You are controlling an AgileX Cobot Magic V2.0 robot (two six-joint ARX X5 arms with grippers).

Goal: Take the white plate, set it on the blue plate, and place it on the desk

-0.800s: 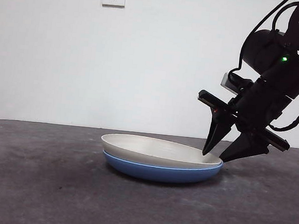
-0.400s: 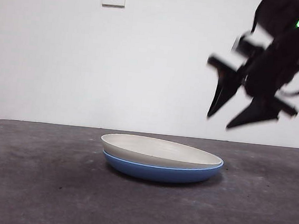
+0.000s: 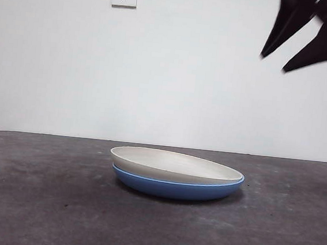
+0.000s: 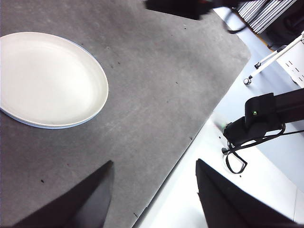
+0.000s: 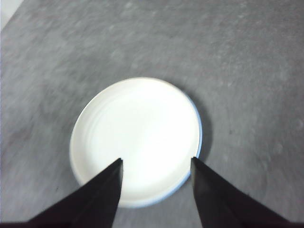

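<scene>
High above white plate (image 3: 171, 162) nested in blue plate (image 3: 176, 187): right end effector (image 3: 273, 61) partly open, empty, probably tilted.

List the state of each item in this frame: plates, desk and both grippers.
white plate: nested in the blue plate, slightly tilted, not held.
blue plate: flat on the desk, under the white plate.
desk: carries the stacked plates.
right gripper: open, empty, high above the plates.
left gripper: open, empty, off to the side near the desk's edge.
</scene>
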